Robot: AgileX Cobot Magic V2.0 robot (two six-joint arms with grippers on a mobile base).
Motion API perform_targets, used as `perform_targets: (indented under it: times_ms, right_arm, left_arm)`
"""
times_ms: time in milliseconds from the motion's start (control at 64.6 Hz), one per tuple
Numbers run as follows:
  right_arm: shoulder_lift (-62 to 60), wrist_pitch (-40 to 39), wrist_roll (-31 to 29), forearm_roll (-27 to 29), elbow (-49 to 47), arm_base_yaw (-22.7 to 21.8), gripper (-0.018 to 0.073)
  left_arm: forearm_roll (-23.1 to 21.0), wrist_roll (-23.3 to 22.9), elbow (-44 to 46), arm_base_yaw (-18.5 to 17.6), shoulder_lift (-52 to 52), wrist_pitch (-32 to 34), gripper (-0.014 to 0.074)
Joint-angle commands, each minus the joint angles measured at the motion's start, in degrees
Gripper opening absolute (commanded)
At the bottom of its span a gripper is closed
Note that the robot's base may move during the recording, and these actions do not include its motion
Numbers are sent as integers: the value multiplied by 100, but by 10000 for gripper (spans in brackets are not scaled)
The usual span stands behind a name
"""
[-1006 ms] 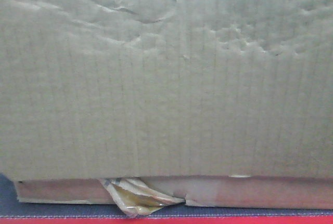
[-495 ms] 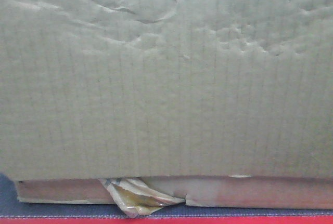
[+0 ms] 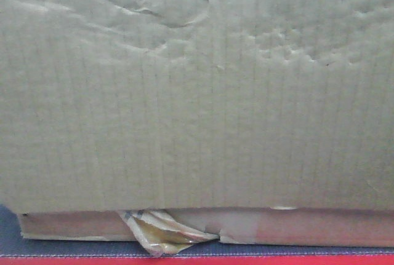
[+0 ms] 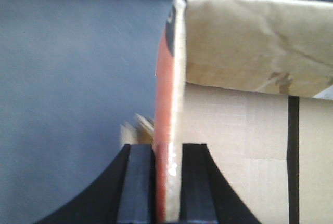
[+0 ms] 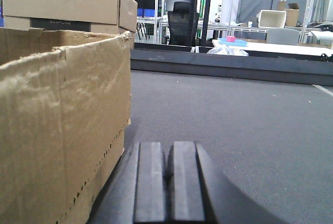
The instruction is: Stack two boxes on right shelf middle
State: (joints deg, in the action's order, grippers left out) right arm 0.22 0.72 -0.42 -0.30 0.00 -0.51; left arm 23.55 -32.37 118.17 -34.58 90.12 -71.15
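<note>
Nothing has shifted in the front view over the last second: the box (image 3: 197,93) fills it, resting on the desk (image 3: 9,228), no shelf in sight. Your left end effector (image 4: 167,182) is clamped on its wall; your right end effector (image 5: 169,169) is closed on nothing beside it. You likely haven't started lifting.

1. Cardboard box (image 3: 197,93) overflows the front view; top and both sides cut off.
2. Blurred tan scrap (image 4: 136,129) beside its wall, perhaps tape.
3. Right gripper (image 5: 167,154) cropped at the bottom edge.
</note>
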Motion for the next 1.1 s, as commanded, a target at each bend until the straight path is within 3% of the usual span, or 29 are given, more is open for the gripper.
perform_targets:
  times_ms: [0,248,372,573,681,1084]
  right_arm:
    - [-22,-125,-10,-7,0,-36,-161]
    - [-22,-125,-10,-7,0,-36,-161]
    - [-22,-125,-10,-7,0,-36,-161]
    - [-22,-125,-10,-7,0,-36,-161]
    - [-22,-125,-10,-7,0,-36,-161]
    - [-22,-125,-10,-7,0,-36,-161]
  left_arm:
    - [104,-329,-246,-220,137,119,-111]
    - [112,-996,-1317,-341,278,119,-111]
    - [-162,-1165,-1899,-341,282,135,-111]
    - [-461,-1286,-2581,-341,282,782,-111]
    - [-524,-1298,-2700,-341,291,1063,-111]
    - [-579,-1297,-2714,-341,667,1050,-111]
